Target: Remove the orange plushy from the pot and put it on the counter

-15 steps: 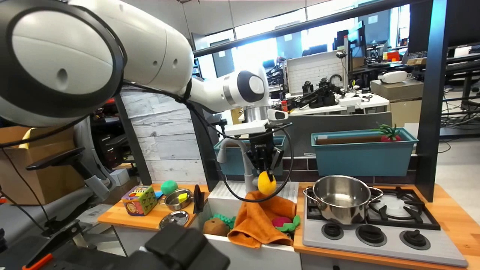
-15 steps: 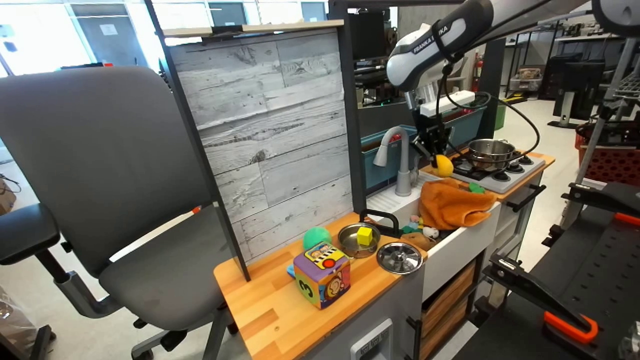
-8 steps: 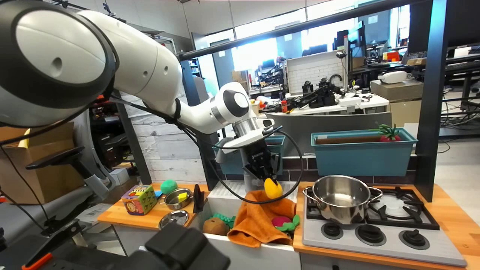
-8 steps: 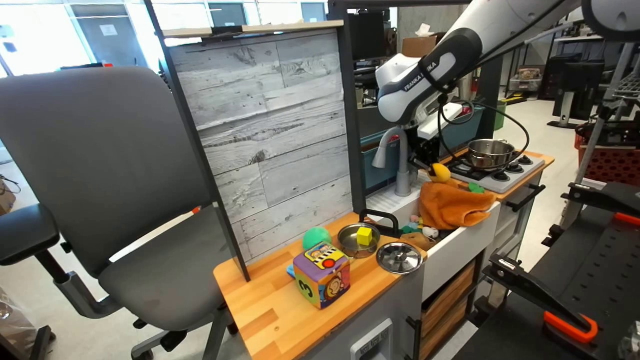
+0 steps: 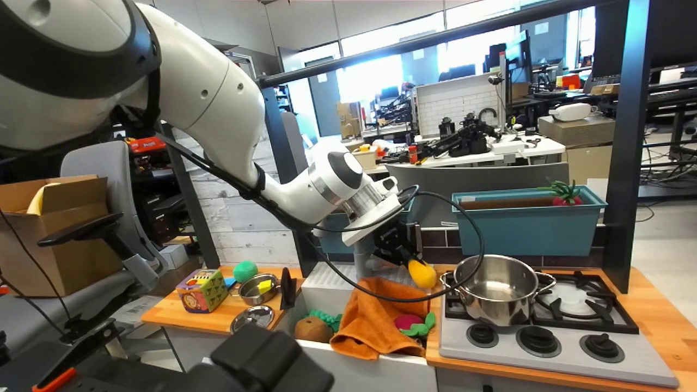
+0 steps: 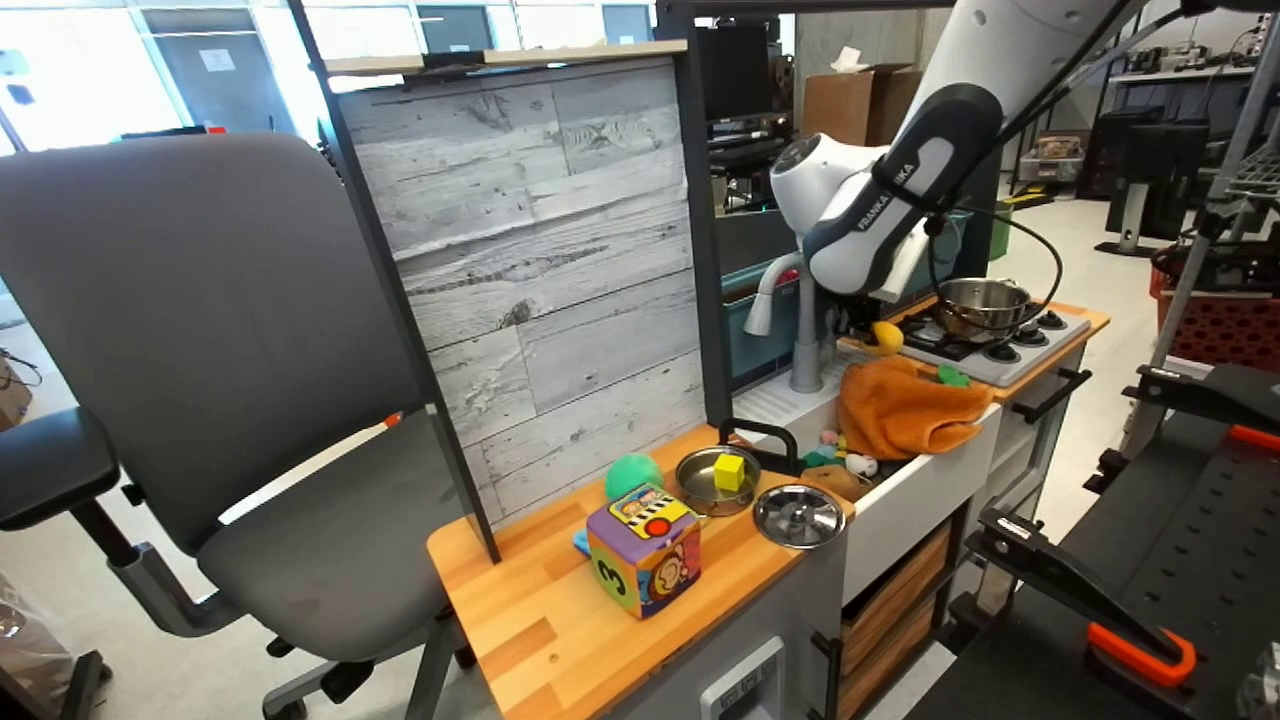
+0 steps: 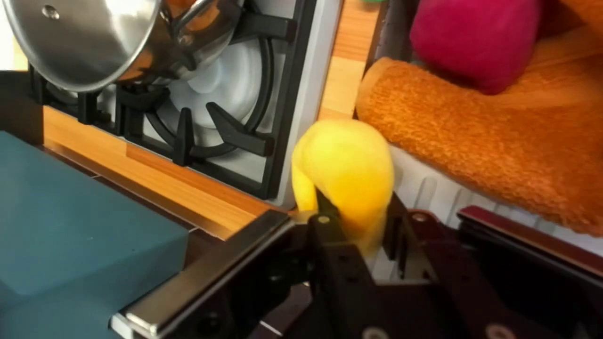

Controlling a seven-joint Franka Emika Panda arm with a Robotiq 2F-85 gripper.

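The end effector [image 7: 360, 214] pinches the yellow-orange plushy [image 7: 347, 157], probably the carrying step with removal done, so the next move should be lowering and releasing it on the table [image 7: 347, 61] beside the pot [image 5: 500, 302], near but outside which it hangs.

My end effector [image 7: 360, 212] is black, the plush toy [image 7: 348, 162] in it yellow. I see a silver pot [image 5: 495, 307], an orange towel [image 5: 373, 318] and a tabletop [image 6: 545, 590] patched in paler and darker wood tones. The toy cube [image 6: 643, 550] is purple, green, yellow and orange, with a black 3.
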